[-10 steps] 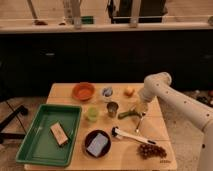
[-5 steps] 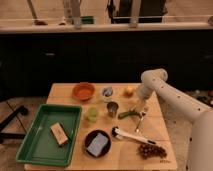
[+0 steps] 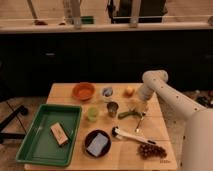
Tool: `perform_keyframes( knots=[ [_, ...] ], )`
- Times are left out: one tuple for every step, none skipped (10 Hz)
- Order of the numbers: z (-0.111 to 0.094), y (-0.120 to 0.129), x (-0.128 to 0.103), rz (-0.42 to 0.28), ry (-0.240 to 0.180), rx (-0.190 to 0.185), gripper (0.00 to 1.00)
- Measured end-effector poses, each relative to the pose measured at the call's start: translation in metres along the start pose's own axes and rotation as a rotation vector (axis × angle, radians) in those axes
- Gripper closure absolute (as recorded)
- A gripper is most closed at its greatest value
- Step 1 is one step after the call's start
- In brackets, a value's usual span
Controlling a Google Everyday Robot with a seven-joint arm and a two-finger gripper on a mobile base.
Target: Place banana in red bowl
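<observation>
Though its grip is unclear, the pincer (image 3: 143,110) hangs beside the banana (image 3: 134,104) near the table (image 3: 156,131) edge.

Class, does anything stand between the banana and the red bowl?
Yes. The pincer hangs close beside the banana; toward the red bowl, a small bluish item and a grey cup sit close to the straight line.

The single camera looks down across the whole bench (image 3: 62,92) from its near side, moderately far; the end effector (image 3: 141,107) hangs over the right half.
</observation>
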Motion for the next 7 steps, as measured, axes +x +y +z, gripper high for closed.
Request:
perform_keyframes(
  knots=[
    [0.0018, -0.0005, 0.0031, -0.006, -0.002, -0.005, 0.20],
    [0.0021, -0.0012, 0.0050, -0.010, -0.004, -0.007, 0.20],
    [0.0024, -0.0016, 0.0064, -0.013, -0.005, -0.008, 0.20],
    [0.0023, -0.0019, 0.0070, -0.017, -0.006, -0.009, 0.20],
    [0.0019, -0.0029, 0.0079, -0.022, -0.007, -0.008, 0.20],
    [0.0018, -0.0039, 0.0079, -0.027, -0.007, -0.009, 0.20],
    [0.0023, -0.0051, 0.0069, -0.031, -0.008, -0.009, 0.20]
  ],
)
